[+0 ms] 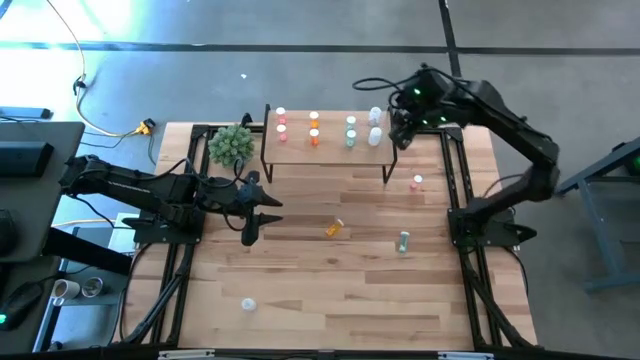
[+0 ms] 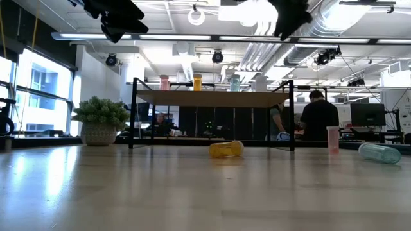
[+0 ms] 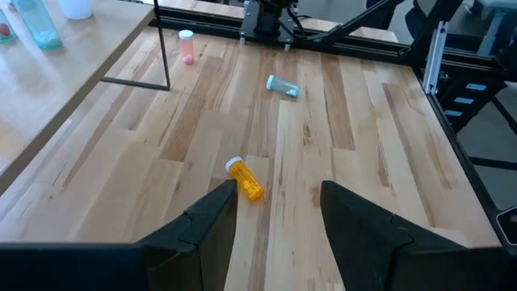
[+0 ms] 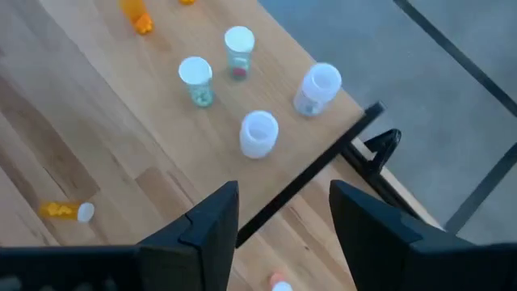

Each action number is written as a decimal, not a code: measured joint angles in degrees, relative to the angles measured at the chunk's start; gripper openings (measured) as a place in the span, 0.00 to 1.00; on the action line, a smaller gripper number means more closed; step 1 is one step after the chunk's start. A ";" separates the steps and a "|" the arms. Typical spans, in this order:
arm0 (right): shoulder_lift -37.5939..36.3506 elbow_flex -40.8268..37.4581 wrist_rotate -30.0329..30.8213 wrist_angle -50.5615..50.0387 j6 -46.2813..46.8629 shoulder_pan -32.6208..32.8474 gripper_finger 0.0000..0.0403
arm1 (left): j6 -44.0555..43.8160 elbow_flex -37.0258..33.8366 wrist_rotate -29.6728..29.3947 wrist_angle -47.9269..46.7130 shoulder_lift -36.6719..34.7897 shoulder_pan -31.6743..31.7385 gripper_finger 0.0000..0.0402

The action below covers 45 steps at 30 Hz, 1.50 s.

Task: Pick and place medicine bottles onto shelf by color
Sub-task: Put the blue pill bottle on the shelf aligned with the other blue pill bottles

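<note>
Nearest the front edge of the table (image 1: 330,310), a white bottle (image 1: 248,304) stands alone, left of centre. Farther in, around mid-table, an orange bottle (image 1: 334,229) lies on its side, and a green bottle (image 1: 403,241) lies on its side to its right. The left gripper (image 1: 249,208) hangs above the table left of the orange bottle, its fingers (image 3: 212,217) spread apart and holding nothing. Beyond the green bottle, a pink bottle (image 1: 417,182) stands upright near the shelf's right legs. The shelf (image 1: 330,152) stands at the far side of the table, with a potted plant (image 1: 232,146) just to its left. On its top, from left to right, stand two pink bottles (image 1: 281,120), two orange bottles (image 1: 314,128), two green bottles (image 1: 351,131) and two clear bottles (image 1: 375,126). The right gripper (image 1: 400,132) hovers over the shelf's right end beside the clear pair, fingers (image 4: 212,218) apart and empty.
</note>
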 joint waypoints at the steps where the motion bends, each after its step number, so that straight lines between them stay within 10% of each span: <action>1: -1.97 -2.71 -0.01 1.58 0.65 0.00 0.46 | -0.02 0.00 0.00 -0.05 0.00 0.00 0.42; 24: -32.23 -43.47 0.86 10.34 30.60 5.22 0.46 | -0.02 0.00 -0.01 -0.07 -0.01 0.00 0.42; 45: -26.92 -52.63 -6.61 10.90 72.09 35.90 0.46 | 0.09 0.00 -0.01 -0.08 0.00 0.00 0.42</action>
